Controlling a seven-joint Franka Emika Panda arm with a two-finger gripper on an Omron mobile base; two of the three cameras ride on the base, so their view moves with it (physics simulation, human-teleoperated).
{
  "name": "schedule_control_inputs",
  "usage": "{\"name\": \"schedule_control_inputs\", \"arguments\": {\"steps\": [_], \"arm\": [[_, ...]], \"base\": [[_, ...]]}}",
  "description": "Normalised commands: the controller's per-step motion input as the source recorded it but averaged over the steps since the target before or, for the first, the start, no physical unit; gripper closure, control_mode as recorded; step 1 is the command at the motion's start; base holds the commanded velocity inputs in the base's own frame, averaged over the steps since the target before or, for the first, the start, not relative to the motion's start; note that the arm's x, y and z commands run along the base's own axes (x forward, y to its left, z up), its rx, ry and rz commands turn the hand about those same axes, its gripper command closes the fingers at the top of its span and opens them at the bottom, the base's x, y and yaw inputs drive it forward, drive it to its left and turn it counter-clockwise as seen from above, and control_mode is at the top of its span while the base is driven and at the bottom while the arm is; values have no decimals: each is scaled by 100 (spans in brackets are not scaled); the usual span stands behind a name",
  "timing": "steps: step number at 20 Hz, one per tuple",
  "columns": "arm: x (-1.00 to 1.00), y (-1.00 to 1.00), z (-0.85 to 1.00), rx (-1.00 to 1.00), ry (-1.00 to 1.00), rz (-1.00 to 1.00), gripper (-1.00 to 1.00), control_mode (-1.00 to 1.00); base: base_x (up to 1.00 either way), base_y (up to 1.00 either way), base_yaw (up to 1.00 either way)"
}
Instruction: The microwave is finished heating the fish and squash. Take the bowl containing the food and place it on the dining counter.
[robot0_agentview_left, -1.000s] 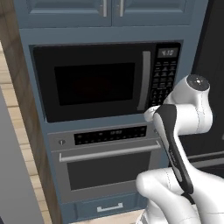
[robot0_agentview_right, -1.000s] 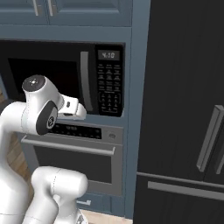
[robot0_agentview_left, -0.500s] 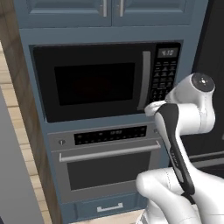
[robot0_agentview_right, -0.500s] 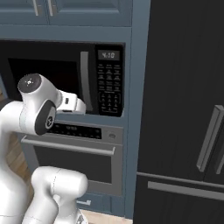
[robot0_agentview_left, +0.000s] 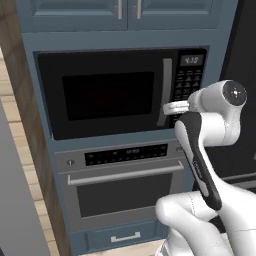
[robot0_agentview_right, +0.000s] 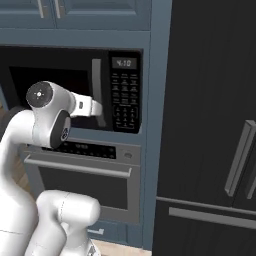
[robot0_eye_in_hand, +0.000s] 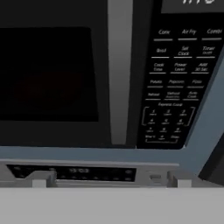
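microwave (robot0_agentview_left: 120, 92) sits shut in the blue cabinet above the oven (robot0_agentview_left: 122, 187), so the bowl inside can't be seen. gripper (robot0_agentview_right: 99, 108) hovers just before the door handle (robot0_eye_in_hand: 120, 72), jaws wide open. best to straddle the handle squarely, close firmly, then pull along the door's arc.

Microwave (robot0_agentview_left: 120, 92) door's shut, dark glass hides whatever's inside; keypad (robot0_eye_in_hand: 173, 83) labels are clear enough to read.
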Motion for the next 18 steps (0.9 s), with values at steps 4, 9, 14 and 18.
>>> {"name": "schedule_control_inputs", "arguments": {"steps": [4,9,14,18], "arm": [[65,0,1,0,0,0,-100,-100],[65,-4,0,0,1,0,-100,-100],[61,0,0,0,0,0,-100,-100],[68,0,-4,0,0,0,-100,-100]], "base": [[0,0,0],[0,0,0],[0,0,0],[0,0,0]]}}
